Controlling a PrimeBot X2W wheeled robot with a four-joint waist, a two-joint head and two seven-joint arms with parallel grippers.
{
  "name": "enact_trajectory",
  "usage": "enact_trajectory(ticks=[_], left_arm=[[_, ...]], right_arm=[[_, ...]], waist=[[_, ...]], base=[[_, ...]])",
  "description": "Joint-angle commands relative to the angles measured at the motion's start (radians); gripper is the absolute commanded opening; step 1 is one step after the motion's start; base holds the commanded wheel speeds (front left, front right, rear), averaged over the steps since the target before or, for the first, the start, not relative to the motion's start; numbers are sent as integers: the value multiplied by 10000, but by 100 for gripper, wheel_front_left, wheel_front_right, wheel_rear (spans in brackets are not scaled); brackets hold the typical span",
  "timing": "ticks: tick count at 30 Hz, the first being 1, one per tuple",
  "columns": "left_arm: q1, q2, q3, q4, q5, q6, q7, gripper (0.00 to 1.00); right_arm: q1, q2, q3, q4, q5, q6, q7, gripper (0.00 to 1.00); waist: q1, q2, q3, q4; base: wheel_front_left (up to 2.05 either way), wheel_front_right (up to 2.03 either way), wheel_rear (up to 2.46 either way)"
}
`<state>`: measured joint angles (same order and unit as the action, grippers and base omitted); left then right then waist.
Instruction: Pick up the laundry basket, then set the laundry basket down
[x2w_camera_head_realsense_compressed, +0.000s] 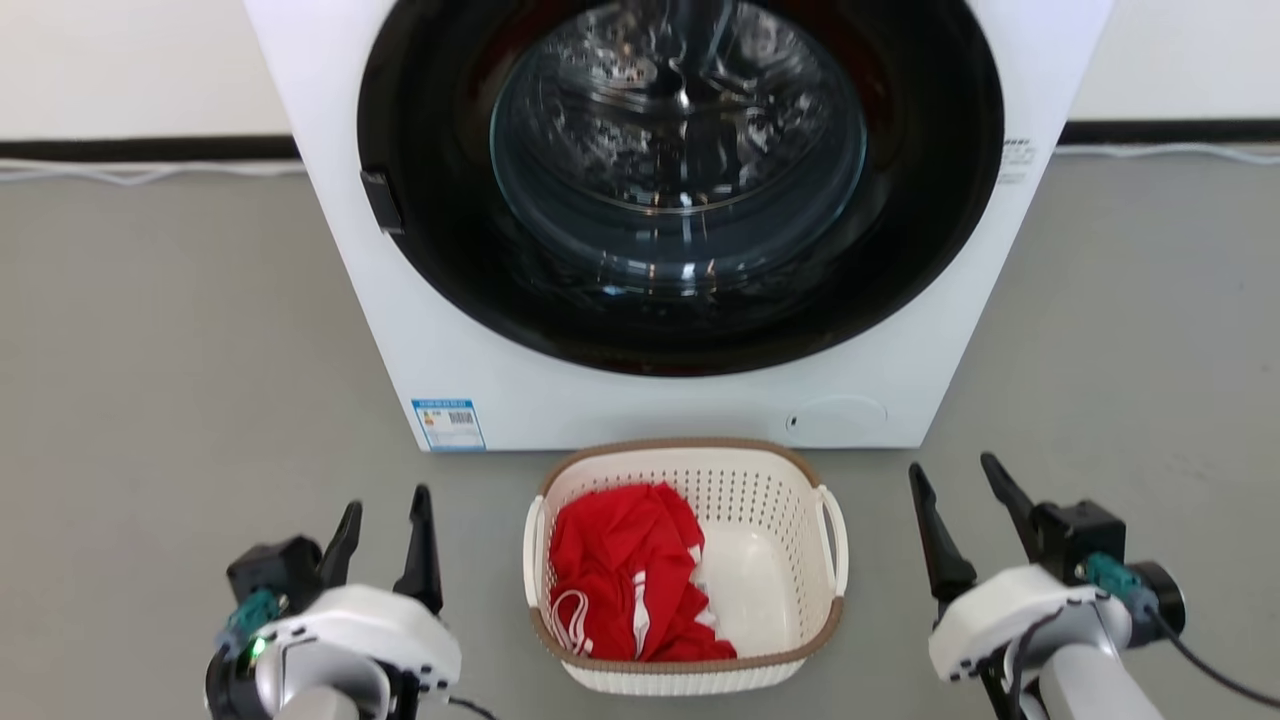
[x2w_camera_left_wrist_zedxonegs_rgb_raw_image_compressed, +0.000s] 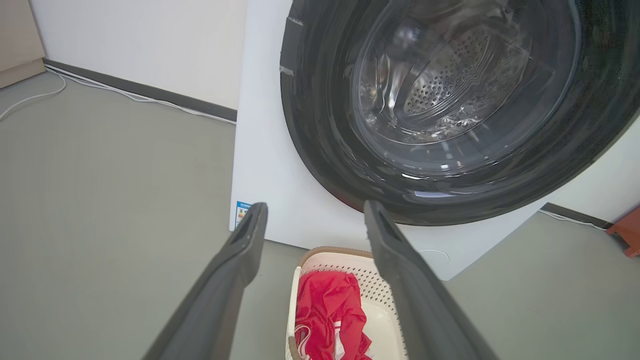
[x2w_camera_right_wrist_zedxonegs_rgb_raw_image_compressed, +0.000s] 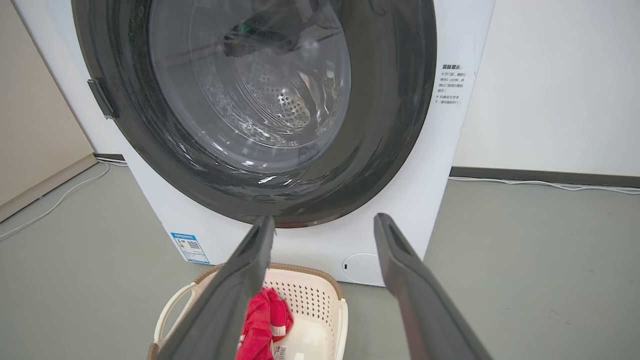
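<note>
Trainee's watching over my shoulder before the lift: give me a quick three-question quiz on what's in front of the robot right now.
1. True or false: the left gripper is shut on a handle of the laundry basket.
2. What lies in the basket? A) a red garment B) a blue towel C) nothing
3. Fill in: the basket stands on the floor in front of the ____.
Key: 1 false, it stands open, apart from the basket; 2 A; 3 washing machine.

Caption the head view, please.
Both open, left claw and right claw flank the laundry basket holding red clothing before the washing machine.
</note>
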<state>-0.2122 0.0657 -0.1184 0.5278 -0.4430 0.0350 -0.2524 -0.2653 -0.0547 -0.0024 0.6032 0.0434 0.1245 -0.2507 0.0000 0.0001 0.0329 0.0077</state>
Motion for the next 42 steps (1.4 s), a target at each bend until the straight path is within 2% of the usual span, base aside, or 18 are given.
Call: enact_trajectory(ticks=[1, 12, 13, 20, 24, 29, 42], left_arm=[[-120, 141, 345, -287, 76, 29, -93, 100], [754, 158, 731, -920, 17, 111, -93, 100], [931, 23, 420, -604, 24, 74, 4, 0], [1390, -86, 452, -79, -209, 40, 152, 0], [1389, -88, 520, -181, -584, -15, 271, 0], [1384, -91, 589, -298, -1053, -84, 408, 0], [1342, -99, 796, -615, -2364, -278, 802, 0]], right_arm=[[-56, 45, 235, -289, -117, 62, -110, 100], [795, 45, 112, -926, -192, 62, -91, 100], [929, 25, -85, -603, -162, -2, 1, 0], [1419, 72, -125, -107, 136, -8, 165, 0], [1427, 71, -163, -223, 654, -6, 296, 0], [1458, 70, -170, -387, 1298, -3, 408, 0], [1490, 67, -259, -806, 3078, 5, 779, 0]], waist=[[0, -1, -117, -13], [0, -1, -583, 34], [0, -1, -578, 36], [1, -1, -580, 39], [22, -1, -591, 32], [0, -1, -562, 27], [0, -1, -525, 14]], base=[[0, 0, 0], [0, 0, 0], [0, 0, 0], [0, 0, 0], [0, 0, 0], [0, 0, 0], [0, 0, 0]])
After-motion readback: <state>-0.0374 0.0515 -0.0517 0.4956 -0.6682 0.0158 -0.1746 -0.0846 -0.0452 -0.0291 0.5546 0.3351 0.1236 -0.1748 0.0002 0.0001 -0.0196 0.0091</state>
